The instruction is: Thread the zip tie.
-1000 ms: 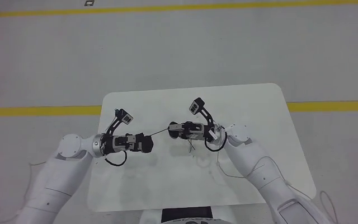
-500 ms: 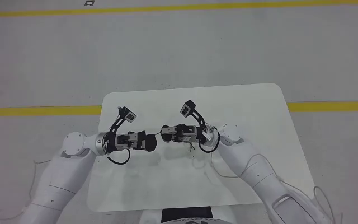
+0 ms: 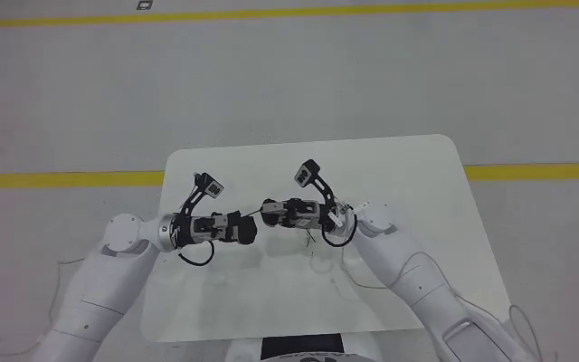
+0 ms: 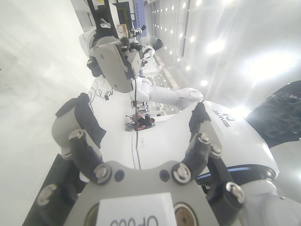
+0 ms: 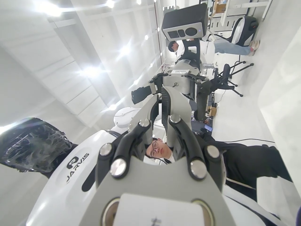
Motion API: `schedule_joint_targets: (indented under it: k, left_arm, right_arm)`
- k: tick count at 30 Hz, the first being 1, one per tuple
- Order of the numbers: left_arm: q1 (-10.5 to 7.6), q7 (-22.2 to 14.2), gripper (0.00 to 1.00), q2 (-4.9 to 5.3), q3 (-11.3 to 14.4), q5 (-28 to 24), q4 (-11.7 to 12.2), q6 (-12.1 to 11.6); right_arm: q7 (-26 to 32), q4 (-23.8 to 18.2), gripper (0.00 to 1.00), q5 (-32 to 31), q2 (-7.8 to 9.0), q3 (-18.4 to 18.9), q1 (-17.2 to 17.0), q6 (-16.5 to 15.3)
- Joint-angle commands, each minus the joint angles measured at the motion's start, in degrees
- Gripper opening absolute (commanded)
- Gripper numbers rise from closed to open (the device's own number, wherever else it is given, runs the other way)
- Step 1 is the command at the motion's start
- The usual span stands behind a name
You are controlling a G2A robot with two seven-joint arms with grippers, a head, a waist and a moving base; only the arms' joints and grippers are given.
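White surface lies below, with the right tool clenched on the black zip tie. That tie runs into the gaping, released left tool.

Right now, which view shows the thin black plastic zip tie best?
Left wrist view: the zip tie runs clearly from the right gripper toward the camera. Top view: a short, faint sliver. Right wrist view: shut fingers hide it.

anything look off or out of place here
Nothing damaged or spilled. The zip tie runs from the shut right hand in between the fingers of the open left hand. Thin dark strands lie loose on the table below.
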Motion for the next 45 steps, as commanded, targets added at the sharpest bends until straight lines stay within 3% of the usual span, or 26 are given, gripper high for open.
schedule_joint_targets:
  k: [1,5,7,8,18,29,37,45]
  left_arm:
    - [-0.04,-0.04,1.00,0.02,0.02,0.00,0.03,0.00]
    - [-0.20,0.01,1.00,0.05,0.12,0.02,0.33,0.03]
    - [-0.26,0.01,0.74,0.06,0.21,0.07,0.48,0.06]
    - [-0.30,0.02,0.48,0.06,0.26,0.12,0.57,0.07]
    - [-0.76,0.30,0.09,0.07,0.85,0.43,1.25,0.27]
    - [-1.01,0.68,0.09,0.16,1.35,1.23,1.71,0.56]
    - [-1.07,1.15,0.28,0.25,1.55,1.80,1.80,0.66]
    - [-0.93,1.57,0.25,0.39,1.65,2.43,1.96,0.93]
  right_arm:
    - [0.10,-0.41,0.00,-0.33,0.11,0.14,-0.14,0.24]
    - [-0.14,-0.79,0.00,-2.12,0.32,0.03,-0.01,1.25]
    - [-0.41,-0.97,0.00,-2.96,0.38,-0.12,0.07,1.62]
    - [-0.48,-1.07,0.00,-3.16,0.40,-0.17,0.07,1.74]
    - [-1.96,-1.53,0.00,-6.56,0.77,-0.31,0.36,2.65]
    - [-1.96,-2.89,0.00,-8.47,1.42,0.33,-0.12,2.78]
    - [-1.61,-3.33,0.00,-8.24,1.65,0.44,-0.40,2.34]
    - [-1.90,-3.79,0.00,-9.30,2.00,0.58,-0.56,2.63]
